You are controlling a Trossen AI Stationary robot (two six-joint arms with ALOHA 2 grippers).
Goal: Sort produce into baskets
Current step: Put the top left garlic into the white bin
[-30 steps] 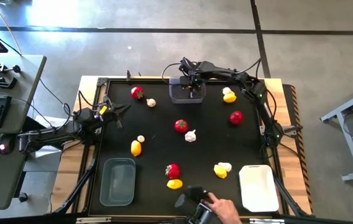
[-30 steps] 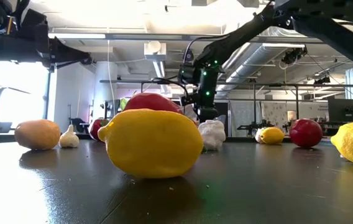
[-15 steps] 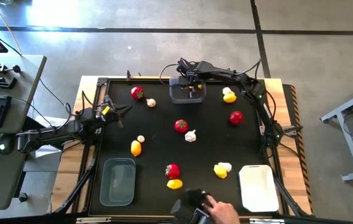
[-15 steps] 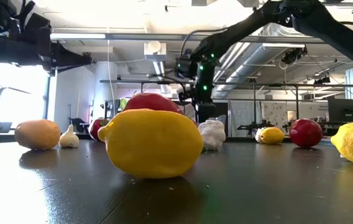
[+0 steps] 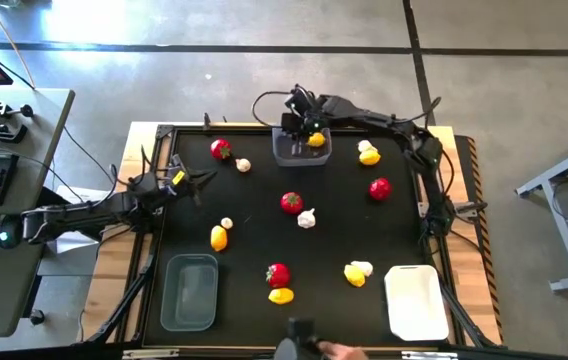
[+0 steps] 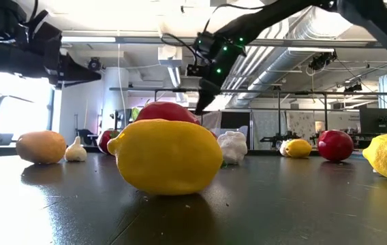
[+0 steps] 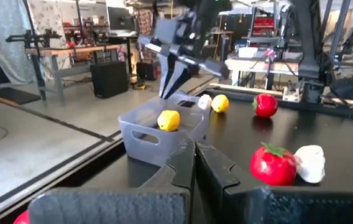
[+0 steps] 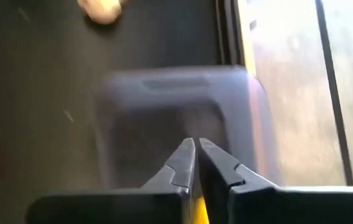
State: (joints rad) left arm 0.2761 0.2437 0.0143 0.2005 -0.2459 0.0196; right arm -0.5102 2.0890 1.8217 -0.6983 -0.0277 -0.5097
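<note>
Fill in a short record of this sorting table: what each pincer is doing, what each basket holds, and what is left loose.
right pincer: shut, empty, above the far grey basket
left pincer: shut, waiting at the table's left edge
far grey basket: one lemon
near grey basket: nothing seen inside
white basket: nothing seen inside
loose produce: red fruits, lemons and garlic bulbs scattered on the black table

Robotics lab: workbenches point(image 7: 71, 53), exposed ducts point(image 6: 302, 41).
</note>
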